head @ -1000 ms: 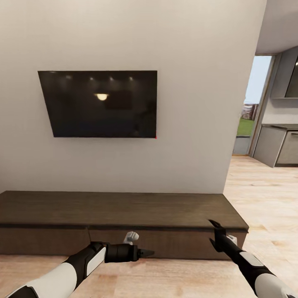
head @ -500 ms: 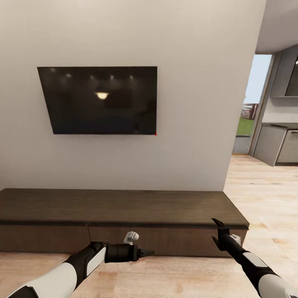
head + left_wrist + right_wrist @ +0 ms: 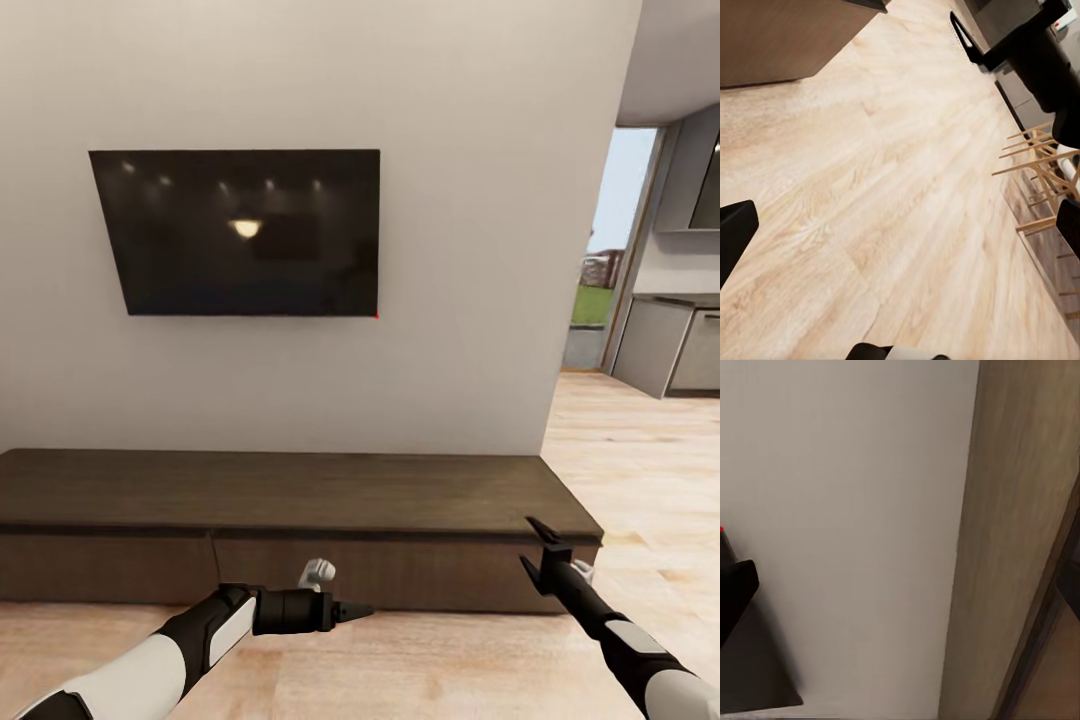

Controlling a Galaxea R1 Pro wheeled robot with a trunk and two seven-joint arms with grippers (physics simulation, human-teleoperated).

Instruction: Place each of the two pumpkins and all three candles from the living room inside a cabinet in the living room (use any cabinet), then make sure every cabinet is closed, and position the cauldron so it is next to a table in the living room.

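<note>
The cabinet (image 3: 300, 495) is seen just ahead of both pincers — long, low, heavy and rigid, its handleless fronts shut, so an edge or seam would likely have to be caught. Above it a television (image 3: 240, 232) is mounted. The left gripper (image 3: 360, 609) is open wide; the right gripper (image 3: 538, 555) is spread wide, empty.

— Colours on the long unit, please?

— I read the cabinet (image 3: 300, 505) as dark brown wood, fine grain on top, drawer fronts a shade warmer.

— Surroundings?

— Wall (image 3: 470, 250) plain off-white; television (image 3: 240, 235) black, glossy, with pale light spots. Floor (image 3: 420, 670) light blond planks, streaked grain.

— The arms?

— White shells, black joints. Left end effector (image 3: 355, 610) and right end effector (image 3: 540, 555) both black.
</note>
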